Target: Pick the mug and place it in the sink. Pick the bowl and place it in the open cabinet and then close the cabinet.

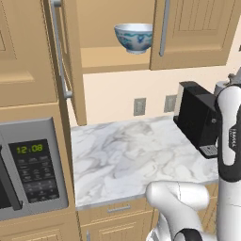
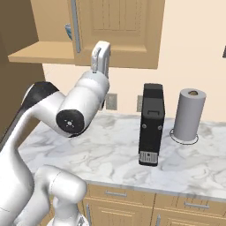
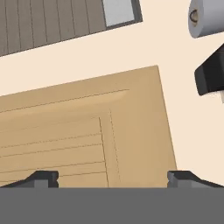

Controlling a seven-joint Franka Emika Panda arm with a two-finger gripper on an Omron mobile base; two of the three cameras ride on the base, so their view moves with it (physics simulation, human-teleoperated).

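The bowl (image 1: 134, 37), white with blue patterning, stands on the lower shelf of the open cabinet (image 1: 106, 60); a sliver of the bowl (image 2: 68, 31) shows past the door handle in the right base view. The cabinet's left door (image 1: 70, 56) is swung out toward me. My gripper (image 3: 113, 178) is open, its fingertips (image 3: 43, 178) wide apart with nothing between them, and it faces the closed panelled door (image 3: 87, 131). My hand (image 2: 100, 57) is raised in front of that closed right door, to the right of the bowl. The mug and the sink are out of view.
A black coffee machine (image 2: 151, 123) and a grey paper-towel roll (image 2: 189, 114) stand on the marble counter (image 1: 127, 155) against the wall. A microwave (image 1: 28, 169) sits built in at the left. Drawers (image 2: 119, 194) run below the counter.
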